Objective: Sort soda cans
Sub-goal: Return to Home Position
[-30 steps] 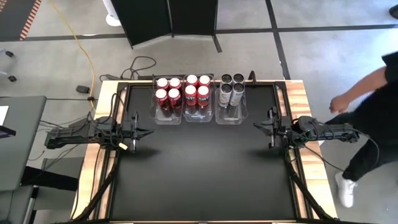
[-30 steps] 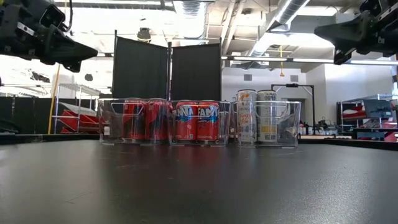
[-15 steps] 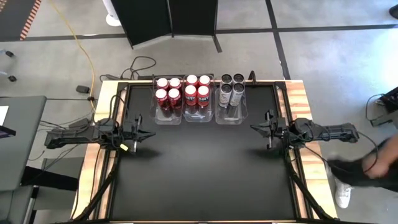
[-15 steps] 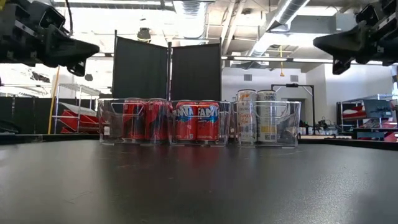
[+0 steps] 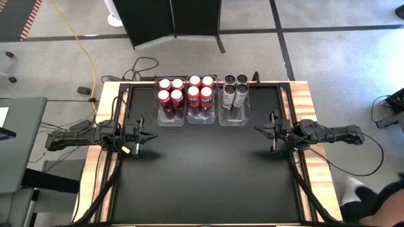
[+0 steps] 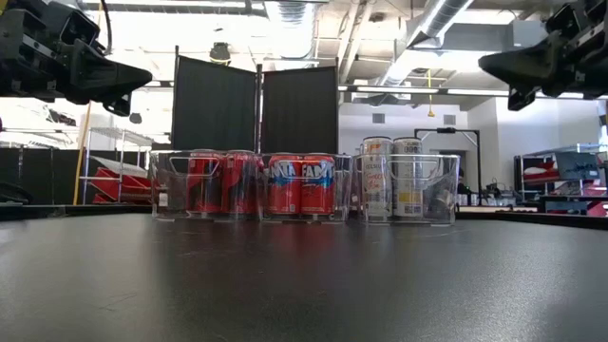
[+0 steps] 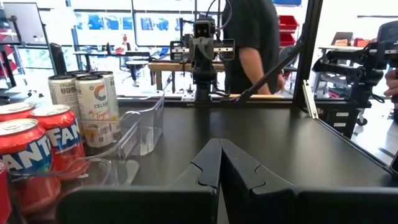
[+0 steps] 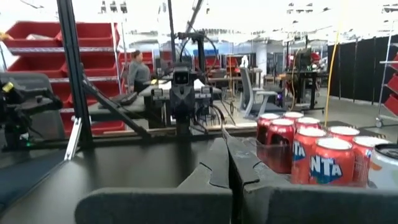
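Observation:
Twelve soda cans stand upright in three clear bins along the table's far edge. Four red cans (image 5: 170,94) fill the left bin, four more red cans (image 5: 200,91) the middle bin, and four grey-silver cans (image 5: 234,90) the right bin. The low view shows the same rows: red cans (image 6: 214,180), red cans (image 6: 301,183), silver cans (image 6: 391,178). My left gripper (image 5: 154,134) hovers shut over the table's left side, well short of the bins; its wrist view shows the closed fingertips (image 7: 220,143). My right gripper (image 5: 255,129) hovers shut over the right side (image 8: 226,142).
The black tabletop (image 5: 202,170) lies bare between the two arms and toward the near edge. The bins (image 5: 201,120) sit side by side at the far edge. A person's foot and leg (image 5: 372,198) show beyond the table's right near corner.
In the low view my left gripper's tip has barely moved and my right gripper's tip has dipped a little; both then kept still. The person beside the table's right edge has moved toward the near side, almost out of the high view.

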Available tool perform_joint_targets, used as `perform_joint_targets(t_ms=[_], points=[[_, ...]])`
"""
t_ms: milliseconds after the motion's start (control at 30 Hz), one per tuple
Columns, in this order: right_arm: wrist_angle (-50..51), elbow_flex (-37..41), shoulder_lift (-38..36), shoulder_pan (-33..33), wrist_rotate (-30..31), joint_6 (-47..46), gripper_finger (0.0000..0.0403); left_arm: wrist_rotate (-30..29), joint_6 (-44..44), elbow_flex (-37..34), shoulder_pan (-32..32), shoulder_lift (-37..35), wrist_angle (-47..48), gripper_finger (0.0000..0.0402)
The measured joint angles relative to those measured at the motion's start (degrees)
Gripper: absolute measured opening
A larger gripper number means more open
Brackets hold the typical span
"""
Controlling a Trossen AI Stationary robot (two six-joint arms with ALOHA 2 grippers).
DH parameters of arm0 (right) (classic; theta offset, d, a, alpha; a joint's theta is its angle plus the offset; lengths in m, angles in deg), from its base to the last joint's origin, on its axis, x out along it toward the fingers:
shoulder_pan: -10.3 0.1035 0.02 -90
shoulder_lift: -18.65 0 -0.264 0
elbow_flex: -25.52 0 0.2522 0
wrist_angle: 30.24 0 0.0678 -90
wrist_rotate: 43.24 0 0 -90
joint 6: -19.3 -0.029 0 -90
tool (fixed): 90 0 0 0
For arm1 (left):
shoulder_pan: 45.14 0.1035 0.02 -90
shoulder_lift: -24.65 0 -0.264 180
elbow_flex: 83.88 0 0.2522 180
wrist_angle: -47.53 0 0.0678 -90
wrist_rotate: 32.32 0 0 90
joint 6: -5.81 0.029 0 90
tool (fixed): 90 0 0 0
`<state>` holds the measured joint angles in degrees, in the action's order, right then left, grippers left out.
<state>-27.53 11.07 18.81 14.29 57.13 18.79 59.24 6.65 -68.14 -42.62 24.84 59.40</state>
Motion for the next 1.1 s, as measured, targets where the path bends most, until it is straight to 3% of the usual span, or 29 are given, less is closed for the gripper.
perform_joint_targets(t_ms=[467, 1100], points=[[9.1, -0.2, 0.1, 0.0, -0.1, -4.6, 0.0000, 0.4, -0.1, 0.0, -0.2, 0.1, 3.1, 0.0000], [8.0, -0.1, 0.0, -0.1, -0.6, -2.5, 0.0000, -1.8, 1.5, -0.1, -3.2, 0.2, 4.0, 0.0000]])
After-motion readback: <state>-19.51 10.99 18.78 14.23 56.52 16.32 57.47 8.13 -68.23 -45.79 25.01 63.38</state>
